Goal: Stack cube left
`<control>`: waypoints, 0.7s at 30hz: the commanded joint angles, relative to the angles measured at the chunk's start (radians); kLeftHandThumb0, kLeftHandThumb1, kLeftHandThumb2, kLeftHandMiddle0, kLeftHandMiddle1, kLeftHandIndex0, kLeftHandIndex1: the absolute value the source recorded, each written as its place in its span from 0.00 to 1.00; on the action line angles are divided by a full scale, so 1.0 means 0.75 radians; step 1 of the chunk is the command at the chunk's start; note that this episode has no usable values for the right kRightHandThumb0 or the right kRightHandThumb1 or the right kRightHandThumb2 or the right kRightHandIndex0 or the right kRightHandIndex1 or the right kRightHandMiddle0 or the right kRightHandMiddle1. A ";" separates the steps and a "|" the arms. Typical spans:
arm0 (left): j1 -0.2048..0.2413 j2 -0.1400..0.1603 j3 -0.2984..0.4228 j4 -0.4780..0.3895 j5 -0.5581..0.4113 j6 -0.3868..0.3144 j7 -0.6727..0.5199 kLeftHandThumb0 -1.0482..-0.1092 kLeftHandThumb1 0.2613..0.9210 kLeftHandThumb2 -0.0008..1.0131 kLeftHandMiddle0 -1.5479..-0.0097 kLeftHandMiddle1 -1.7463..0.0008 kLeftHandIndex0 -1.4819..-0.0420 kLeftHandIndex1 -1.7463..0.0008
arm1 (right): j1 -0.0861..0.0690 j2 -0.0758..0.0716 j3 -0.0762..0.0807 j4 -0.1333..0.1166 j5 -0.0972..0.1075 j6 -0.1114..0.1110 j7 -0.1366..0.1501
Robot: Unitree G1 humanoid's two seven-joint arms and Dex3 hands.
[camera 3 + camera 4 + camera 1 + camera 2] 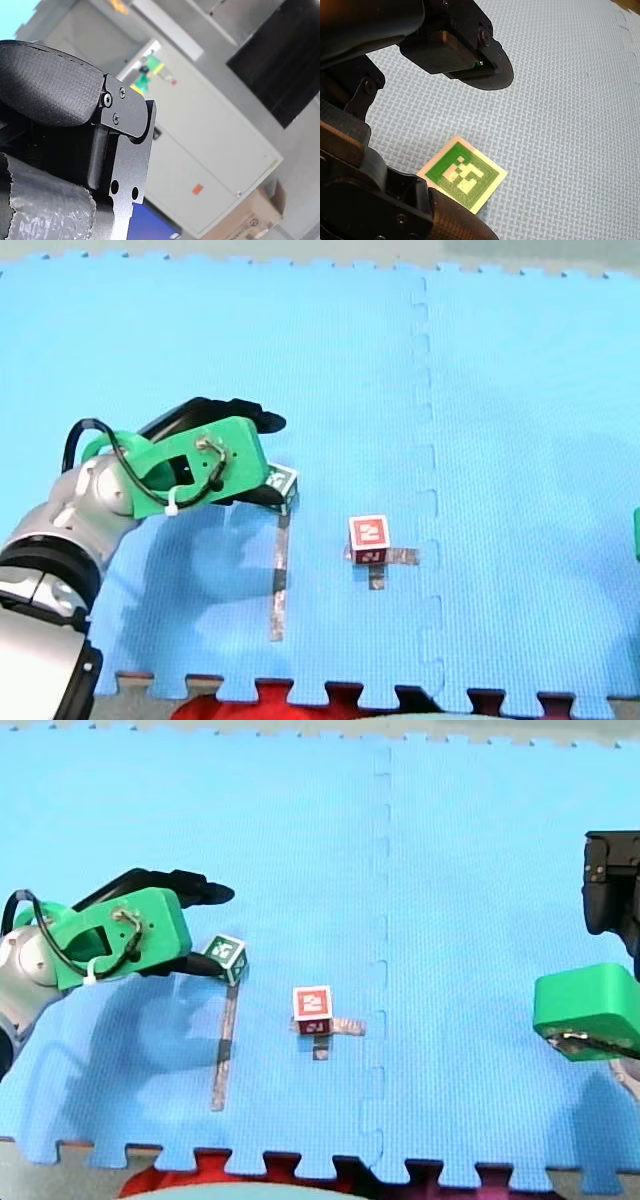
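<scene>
Left hand point(165, 885) at the mat's point(450, 870) 9 o'clock, fingers point(455, 50) apart, beside the green cube point(228, 958) (one finger meets its corner; not clamped). Red cube point(312, 1004) sits at its 4 o'clock, apart, open mat all round. Right hand point(612, 885) at the 3 o'clock edge; state cannot be told.

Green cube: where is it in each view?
First head view: green cube left of centre, beside the left robot hand.
Second head view: cube left of the red cube; right robot hand at far right.
First wrist view: faces a room cabinet.
Second wrist view: cube's tagged top face, beside one finger.
Shared landmark: grey tape strip running from the cube toward the near edge.
</scene>
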 commanded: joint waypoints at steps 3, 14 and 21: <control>0.004 -0.003 0.005 -0.001 -0.007 0.004 -0.005 0.07 0.76 0.00 0.43 0.00 0.66 1.00 | 0.034 -0.013 -0.013 -0.053 -0.012 0.023 0.010; 0.024 -0.012 0.014 0.002 -0.011 0.010 -0.008 0.09 0.74 0.00 0.43 0.00 0.67 1.00 | 0.062 -0.014 -0.022 -0.081 -0.022 0.038 0.030; 0.043 -0.010 0.021 0.004 -0.015 0.012 -0.016 0.10 0.74 0.00 0.45 0.00 0.66 1.00 | 0.064 -0.014 -0.019 -0.068 -0.033 0.028 0.017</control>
